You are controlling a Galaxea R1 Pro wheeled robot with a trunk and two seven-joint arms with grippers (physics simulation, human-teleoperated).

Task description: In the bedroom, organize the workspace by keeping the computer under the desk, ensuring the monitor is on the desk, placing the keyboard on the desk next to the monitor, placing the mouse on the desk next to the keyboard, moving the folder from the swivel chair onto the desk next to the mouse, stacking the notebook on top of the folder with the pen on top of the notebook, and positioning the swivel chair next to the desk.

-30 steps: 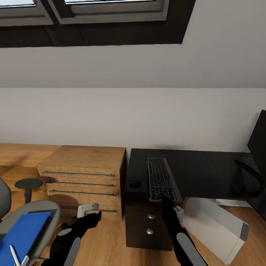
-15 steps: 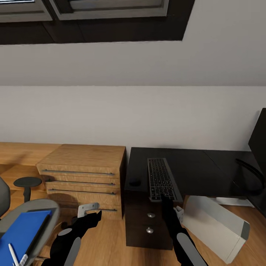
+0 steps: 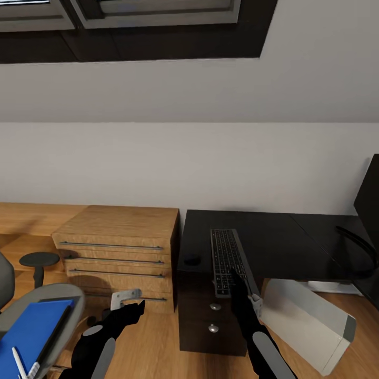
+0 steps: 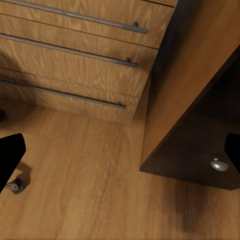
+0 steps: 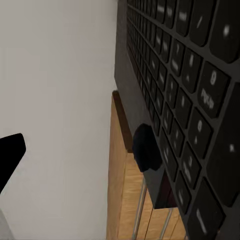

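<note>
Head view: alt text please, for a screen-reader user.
The right end effector is at the near end of a keyboard that overhangs the front edge of a black desk, with a mouse beside it. At lower left, a blue folder lies on a swivel chair.

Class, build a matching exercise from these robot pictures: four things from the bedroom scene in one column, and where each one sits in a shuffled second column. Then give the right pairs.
Things:
1. keyboard
2. mouse
3. blue folder
4. computer

Places:
A. on the swivel chair seat
B. on the floor, tilted, under the desk
C. on the desk, overhanging its front edge, at the right gripper
D. on the desk, beside the keyboard, towards the wooden drawer chest

Pairs: 1-C, 2-D, 3-A, 4-B
</note>
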